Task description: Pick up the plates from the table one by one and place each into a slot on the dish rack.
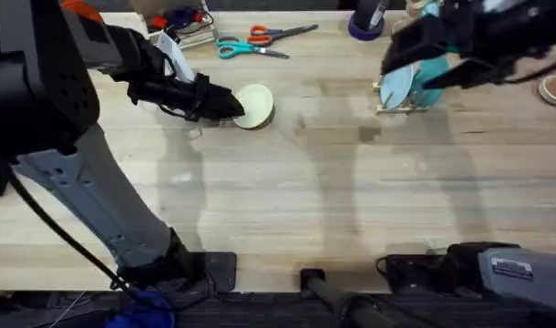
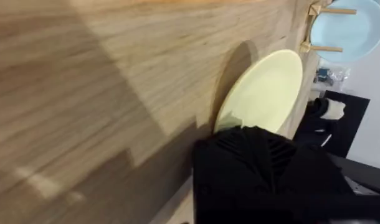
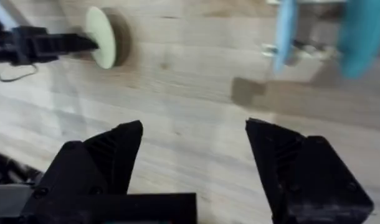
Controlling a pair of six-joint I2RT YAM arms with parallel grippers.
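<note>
Grip check: left gripper (image 1: 231, 106) clamps the pale cream-yellow round plate (image 1: 256, 105) at desk eleven o'clock. Lift it clear, then carry toward the light wooden dish rack (image 1: 401, 107) at one o'clock; right gripper (image 3: 193, 140) gapes wide.

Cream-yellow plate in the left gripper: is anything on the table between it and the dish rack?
Nothing visible. The cream-yellow plate sits tilted at the left gripper, and bare table runs from it to the dish rack, which holds the light blue plate and teal plate.

Left gripper (image 1: 231, 106) fingers closed; right gripper (image 3: 193, 162) fingers spread.
</note>
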